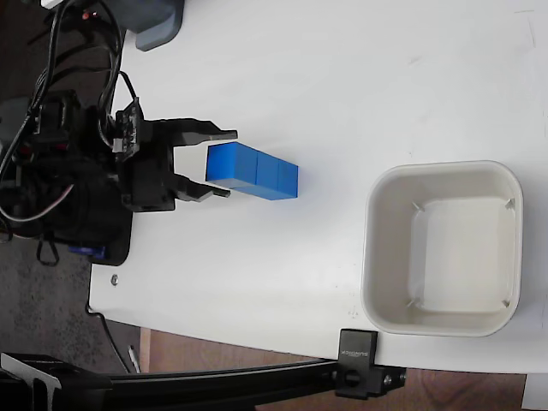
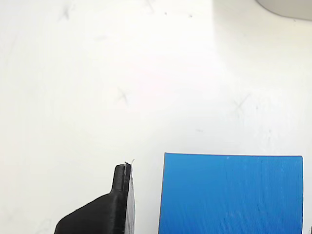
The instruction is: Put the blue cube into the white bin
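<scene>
Three blue cubes (image 1: pixel 253 171) stand stacked in a tower on the white table, left of centre in the fixed view. My gripper (image 1: pixel 224 163) is open, and its two black fingers straddle the top cube of the tower without touching it. The wrist view shows the nearest blue cube (image 2: pixel 231 192) filling the lower right, with one finger (image 2: pixel 119 204) just to its left and a narrow gap between them. The white bin (image 1: pixel 443 248) stands empty at the right of the fixed view, well apart from the cubes. Only a corner of the white bin (image 2: pixel 287 6) shows at the top right of the wrist view.
A black clamp and bar (image 1: pixel 358 374) run along the table's lower edge below the bin. A grey device (image 1: pixel 158 21) sits at the top left corner. Cables (image 1: pixel 51 111) and the arm's body fill the left side, beyond the table's edge.
</scene>
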Motion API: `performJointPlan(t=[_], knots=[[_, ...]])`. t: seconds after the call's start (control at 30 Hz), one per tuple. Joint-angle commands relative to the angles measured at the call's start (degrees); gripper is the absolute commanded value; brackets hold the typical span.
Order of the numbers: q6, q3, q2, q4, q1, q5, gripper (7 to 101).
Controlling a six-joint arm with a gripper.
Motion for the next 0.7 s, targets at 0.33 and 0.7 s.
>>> performJointPlan(t=[0.33, 0.7], knots=[[0.18, -0.88, 2.02, -1.67, 0.26, 0.97, 84.7], [0.53, 0.26, 3.96, -1.49, -0.18, 3.69, 60.5]])
